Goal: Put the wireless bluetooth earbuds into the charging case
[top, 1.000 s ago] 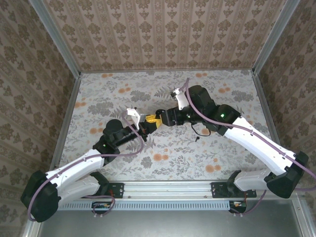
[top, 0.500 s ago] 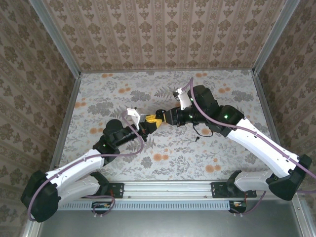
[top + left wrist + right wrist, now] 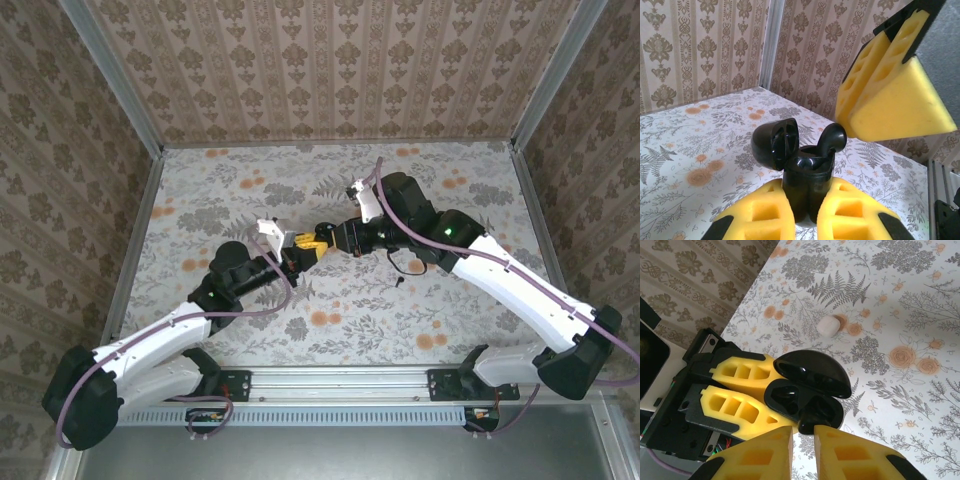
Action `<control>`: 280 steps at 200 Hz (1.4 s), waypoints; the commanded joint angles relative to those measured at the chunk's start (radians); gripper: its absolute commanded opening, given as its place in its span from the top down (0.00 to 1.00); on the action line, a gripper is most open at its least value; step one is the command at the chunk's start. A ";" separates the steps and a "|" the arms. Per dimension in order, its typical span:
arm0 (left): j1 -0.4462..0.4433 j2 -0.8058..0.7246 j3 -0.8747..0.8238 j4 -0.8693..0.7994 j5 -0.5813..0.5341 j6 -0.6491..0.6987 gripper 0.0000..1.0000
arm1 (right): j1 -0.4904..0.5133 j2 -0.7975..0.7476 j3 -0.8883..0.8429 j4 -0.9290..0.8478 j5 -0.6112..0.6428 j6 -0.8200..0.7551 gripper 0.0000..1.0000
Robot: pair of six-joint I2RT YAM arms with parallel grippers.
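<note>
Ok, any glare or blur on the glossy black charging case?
Left wrist view: the glossy black charging case is sharp, soft highlights on its open lid. Right wrist view: sharp too, pale sheen along the lid. Top external view: too small to judge.

Bright yellow pads (image 3: 757, 217) on my left gripper (image 3: 807, 197), glossy black charging case (image 3: 807, 175), black earbud (image 3: 833, 137) too. The desk (image 3: 700, 145) is pale, grey ferns, orange blossoms; walls (image 3: 700, 45) beige with brown damask.
</note>
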State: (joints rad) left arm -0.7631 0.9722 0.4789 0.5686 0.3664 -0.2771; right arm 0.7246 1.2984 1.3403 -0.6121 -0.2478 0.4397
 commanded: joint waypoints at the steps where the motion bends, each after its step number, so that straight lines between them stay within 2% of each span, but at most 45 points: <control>1: 0.001 -0.036 0.003 0.057 0.025 -0.016 1.00 | -0.009 0.019 0.013 -0.025 -0.016 -0.022 0.81; 77: 0.002 -0.034 0.001 0.059 0.025 -0.013 1.00 | -0.015 0.029 0.018 -0.015 -0.046 -0.027 0.81; 118: 0.002 -0.036 -0.002 0.053 0.025 -0.002 1.00 | -0.046 -0.030 -0.004 0.003 -0.049 0.002 0.81; 159: 0.003 -0.022 -0.002 0.059 0.029 0.013 1.00 | -0.053 -0.060 -0.021 0.048 -0.080 0.065 0.76; 181: 0.002 -0.010 -0.001 0.069 0.031 0.023 1.00 | -0.047 -0.045 -0.027 0.066 -0.111 0.099 0.73; 233: 0.002 0.020 0.000 0.088 0.029 0.052 1.00 | -0.022 0.013 -0.011 0.045 -0.107 0.119 0.75; 280: 0.002 0.023 0.010 0.064 0.032 0.071 1.00 | -0.006 0.069 0.043 -0.021 -0.053 0.106 0.70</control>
State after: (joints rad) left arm -0.7578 1.0027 0.4778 0.5903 0.3729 -0.2401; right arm 0.7010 1.3357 1.3388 -0.5797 -0.3225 0.5438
